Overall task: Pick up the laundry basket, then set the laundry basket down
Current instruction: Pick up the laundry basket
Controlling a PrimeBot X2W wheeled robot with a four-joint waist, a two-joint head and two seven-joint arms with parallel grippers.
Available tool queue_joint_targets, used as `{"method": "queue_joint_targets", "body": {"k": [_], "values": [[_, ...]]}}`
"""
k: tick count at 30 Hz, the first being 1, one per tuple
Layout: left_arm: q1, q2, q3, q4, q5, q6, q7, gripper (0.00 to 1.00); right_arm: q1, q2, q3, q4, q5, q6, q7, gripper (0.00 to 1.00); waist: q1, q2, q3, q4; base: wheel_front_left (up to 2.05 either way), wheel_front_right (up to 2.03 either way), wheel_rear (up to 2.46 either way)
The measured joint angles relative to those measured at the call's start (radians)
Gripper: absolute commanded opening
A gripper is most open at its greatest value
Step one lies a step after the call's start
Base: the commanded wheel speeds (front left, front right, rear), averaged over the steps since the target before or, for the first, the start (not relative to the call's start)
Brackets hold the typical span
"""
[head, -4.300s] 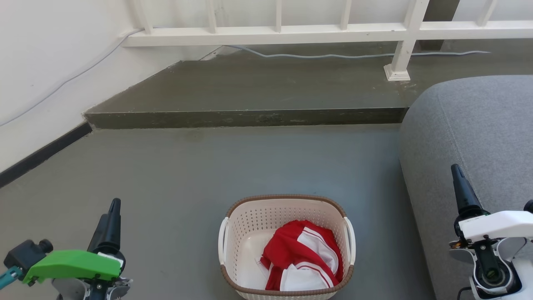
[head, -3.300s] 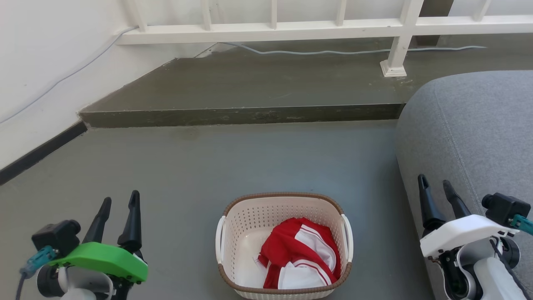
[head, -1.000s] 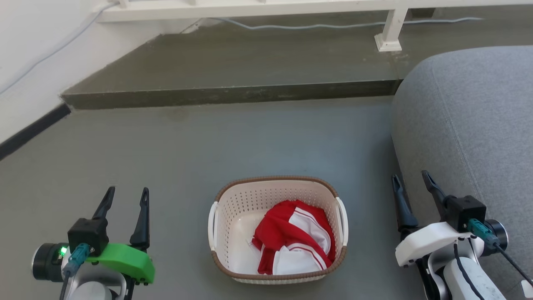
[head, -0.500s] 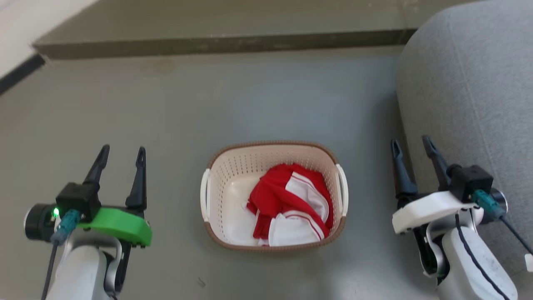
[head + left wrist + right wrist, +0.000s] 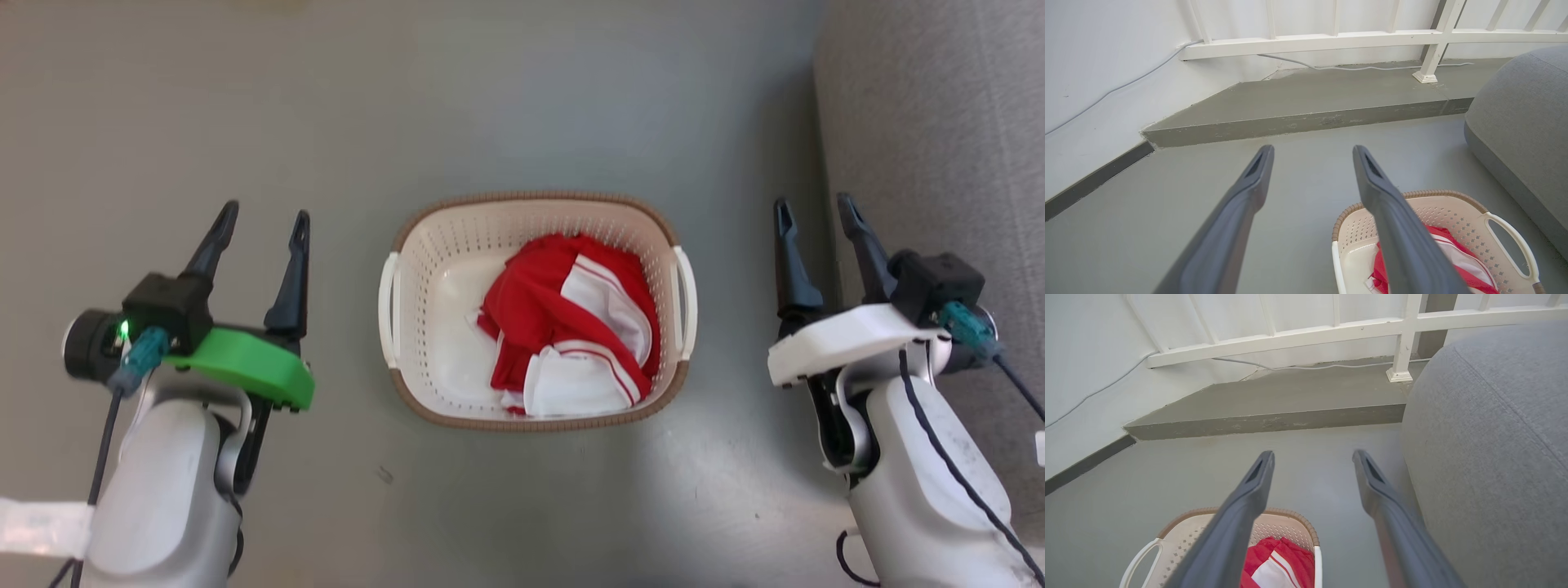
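Two hands flank the laundry basket, neither touching it. The left hand has fingers apart and empty, basket near on its right. The right hand has fingers apart and empty, basket near on its left, grey sofa just beside its right. The basket sits on the floor, holding a red-and-white garment.

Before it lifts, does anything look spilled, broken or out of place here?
Nothing stands out. The laundry basket sits upright and intact on the floor, a red-and-white garment crumpled inside. The left gripper and right gripper flank it, open, apart.
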Motion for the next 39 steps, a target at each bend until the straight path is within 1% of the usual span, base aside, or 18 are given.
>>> {"method": "queue_joint_targets", "body": {"k": [6,9,12,20,28,30,39], "values": [[-0.085,-0.002,-0.023,0.061,-0.001,-0.011,0.000,1.00,-0.066,0.005,-0.002,0.044,0.014,0.004,0.000,1.00,0.0001,0.0000,0.086,0.004,0.00,0.00,0.00],[-0.135,-0.002,-0.029,0.090,-0.002,-0.016,0.005,1.00,-0.104,0.007,-0.003,0.078,0.022,0.005,0.000,1.00,0.0000,0.0000,0.129,0.006,0.00,0.00,0.00],[-0.187,-0.004,-0.043,0.120,-0.007,-0.017,0.012,1.00,-0.144,0.008,0.000,0.114,0.024,0.013,-0.002,1.00,0.0001,0.0000,0.172,0.007,0.00,0.00,0.00],[-0.312,-0.009,-0.086,0.209,-0.010,-0.025,0.032,1.00,-0.256,0.008,0.010,0.201,0.023,0.015,-0.003,1.00,0.0000,0.0000,0.286,0.007,0.00,0.00,0.00],[-0.355,-0.021,-0.126,0.337,-0.016,-0.025,0.048,1.00,-0.314,0.010,0.038,0.310,0.022,0.022,-0.003,1.00,0.0000,0.0000,0.371,0.004,0.00,0.00,0.00],[-0.370,-0.025,-0.132,0.361,-0.020,-0.025,0.049,1.00,-0.327,0.010,0.044,0.334,0.022,0.030,-0.003,1.00,0.0000,0.0000,0.386,0.002,0.00,0.00,0.00],[-0.419,-0.040,-0.228,0.430,-0.065,-0.026,0.055,1.00,-0.370,0.012,0.066,0.411,0.025,0.031,-0.003,1.00,-0.0001,0.0000,0.440,-0.012,0.00,0.00,0.00]]}}
